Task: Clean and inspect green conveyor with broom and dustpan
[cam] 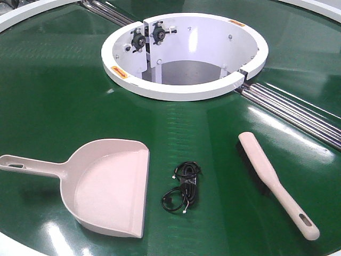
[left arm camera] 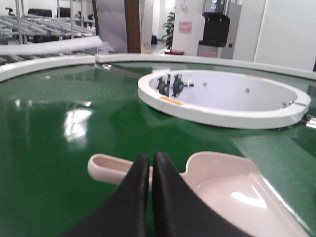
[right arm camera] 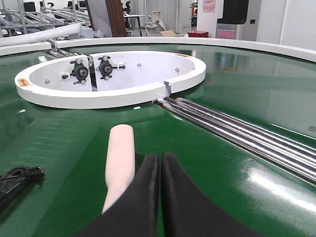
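Observation:
The green conveyor (cam: 53, 96) fills the front view, with its white ring opening (cam: 184, 56) at the top centre. The pale pink dustpan (cam: 106, 186) lies at the lower left, its handle pointing left. The beige broom (cam: 274, 181) lies at the lower right, slotted handle end nearest me. Neither gripper shows in the front view. In the left wrist view my left gripper (left arm camera: 150, 159) is shut and empty, in front of the dustpan's handle (left arm camera: 111, 168). In the right wrist view my right gripper (right arm camera: 160, 159) is shut and empty, with the broom (right arm camera: 120, 158) just to its left.
A coiled black cable (cam: 184, 186) lies on the belt between dustpan and broom. Steel roller rods (cam: 298, 114) run from the ring toward the right edge. A white rim (cam: 21, 13) borders the belt at the far left. Racks and furniture stand beyond the conveyor.

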